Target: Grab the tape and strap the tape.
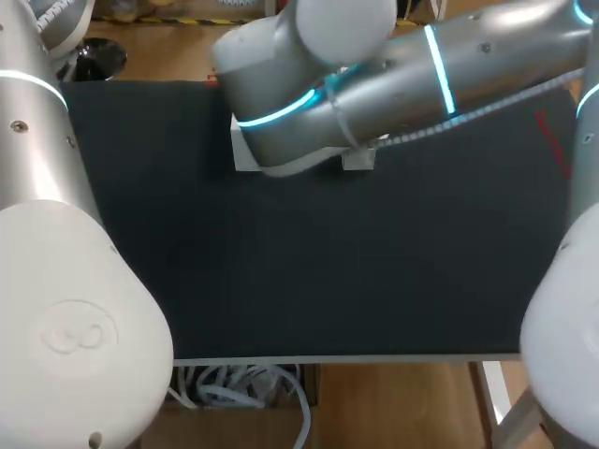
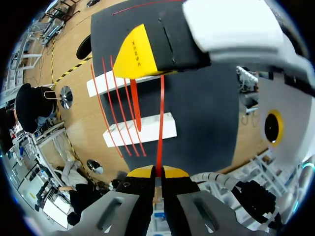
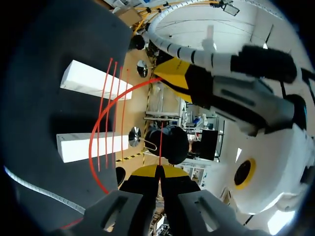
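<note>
Two white blocks (image 2: pixel 140 130) (image 2: pixel 123 81) lie side by side on the black mat, with several strands of thin red tape (image 2: pixel 118 123) wound across them. My left gripper (image 2: pixel 157 170) is shut on a red tape strand that runs straight ahead to my right gripper's yellow fingertip (image 2: pixel 138 56). In the right wrist view my right gripper (image 3: pixel 159 169) is shut on a thin red strand. Another strand arcs (image 3: pixel 93 132) from the left gripper's fingertip (image 3: pixel 174 73) past the blocks (image 3: pixel 88 145). In the head view my right arm (image 1: pixel 393 84) hides both grippers, and only the blocks' corners (image 1: pixel 245 154) show.
The black mat (image 1: pixel 328 271) covers the table down to its front edge. A red line (image 1: pixel 552 140) lies on the mat at the far right. My left arm (image 1: pixel 56 234) stands along the left side.
</note>
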Controlling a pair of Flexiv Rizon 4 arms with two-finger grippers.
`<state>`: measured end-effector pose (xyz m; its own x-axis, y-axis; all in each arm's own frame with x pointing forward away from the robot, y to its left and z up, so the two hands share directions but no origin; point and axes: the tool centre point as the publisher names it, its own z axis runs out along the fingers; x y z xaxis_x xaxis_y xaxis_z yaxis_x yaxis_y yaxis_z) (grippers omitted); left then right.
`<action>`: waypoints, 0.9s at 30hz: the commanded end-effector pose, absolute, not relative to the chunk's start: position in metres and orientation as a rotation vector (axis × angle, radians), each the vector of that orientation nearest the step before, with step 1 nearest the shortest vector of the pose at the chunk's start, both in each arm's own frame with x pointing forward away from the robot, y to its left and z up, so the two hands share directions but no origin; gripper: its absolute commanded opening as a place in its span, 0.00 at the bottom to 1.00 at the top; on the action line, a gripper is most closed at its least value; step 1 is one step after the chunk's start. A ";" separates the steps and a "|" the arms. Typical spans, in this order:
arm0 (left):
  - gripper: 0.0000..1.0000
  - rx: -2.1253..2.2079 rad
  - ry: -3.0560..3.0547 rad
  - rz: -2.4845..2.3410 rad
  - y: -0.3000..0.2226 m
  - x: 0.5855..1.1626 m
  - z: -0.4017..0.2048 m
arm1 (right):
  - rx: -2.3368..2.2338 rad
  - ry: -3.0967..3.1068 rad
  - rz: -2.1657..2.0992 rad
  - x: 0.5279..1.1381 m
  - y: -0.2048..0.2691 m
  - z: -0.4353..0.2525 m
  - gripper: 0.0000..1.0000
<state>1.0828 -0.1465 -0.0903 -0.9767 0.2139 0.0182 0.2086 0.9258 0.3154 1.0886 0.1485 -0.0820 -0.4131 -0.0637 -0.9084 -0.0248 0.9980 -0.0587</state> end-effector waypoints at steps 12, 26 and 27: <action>0.00 0.339 3.067 0.503 -0.147 1.083 -0.089 | 0.053 1.973 -0.030 1.090 0.110 -0.084 0.00; 0.00 0.339 3.067 0.503 -0.147 1.083 -0.089 | -0.125 1.963 0.021 1.100 0.133 -0.083 0.00; 0.00 0.339 3.067 0.503 -0.147 1.083 -0.089 | -0.141 1.951 0.014 1.099 0.136 -0.081 0.00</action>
